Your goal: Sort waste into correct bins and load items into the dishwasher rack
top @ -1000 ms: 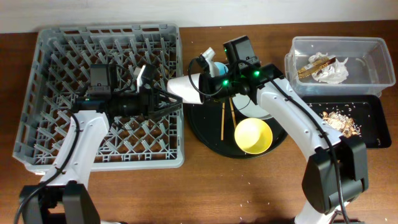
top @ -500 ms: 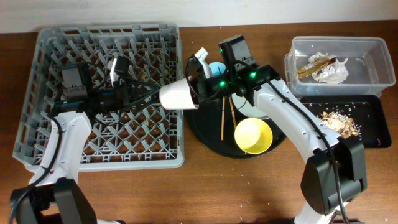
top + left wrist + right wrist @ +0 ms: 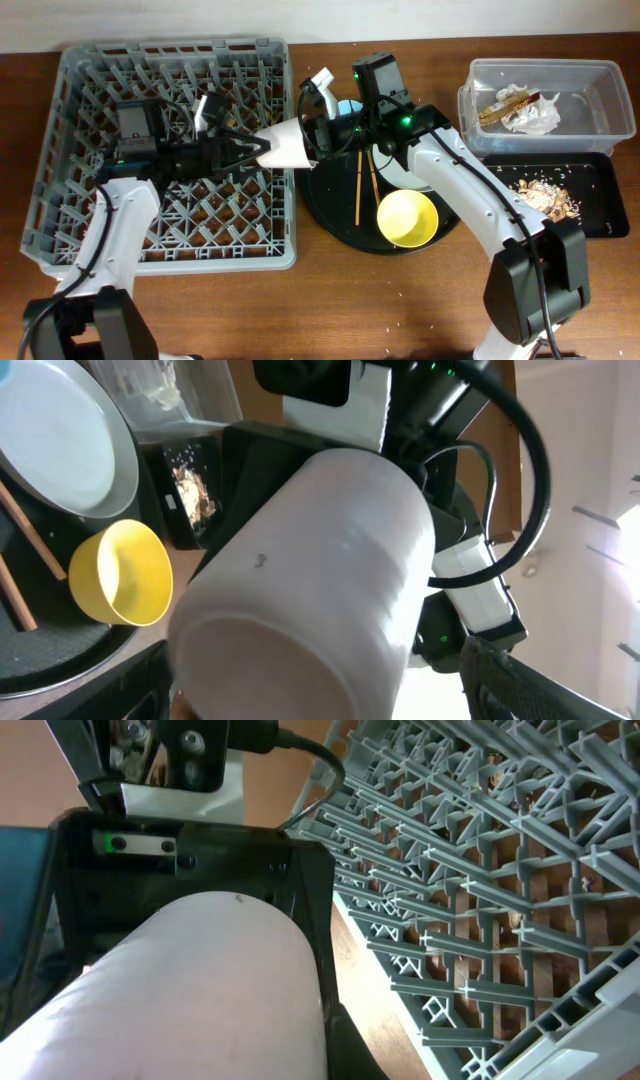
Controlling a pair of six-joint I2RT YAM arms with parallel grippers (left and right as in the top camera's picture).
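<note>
The pink-white cup [image 3: 285,148] lies on its side between the two arms, over the right edge of the grey rack [image 3: 90,90] as seen from above. Its wider end points right and its narrower end points left.

The right gripper [image 3: 318,140] is clamped tight on the wider end and carries the cup. In the right wrist view the cup's pale body fills the lower left, with the rack's pegs beyond it.

The left gripper [image 3: 250,152] faces it from the other side. Its fingers are spread wide and straddle the cup's narrower end, one on each side. In the left wrist view the cup fills the middle, with a dark finger [image 3: 540,680] off to its lower right. Whether the fingers touch the cup cannot be told.

To the right of the rack sits the round black tray [image 3: 330,215]. On it are the yellow bowl [image 3: 407,218], the chopsticks [image 3: 360,190], the white plate [image 3: 398,176] partly under the right arm, and the blue cup [image 3: 350,107] behind the right gripper.

Well apart at the far right stands the clear tub [image 3: 600,100], holding crumpled napkins [image 3: 535,118] and a gold-brown wrapper [image 3: 503,105]. Just in front of it lies the shallow black tray [image 3: 590,215] with food scraps [image 3: 545,195].
</note>
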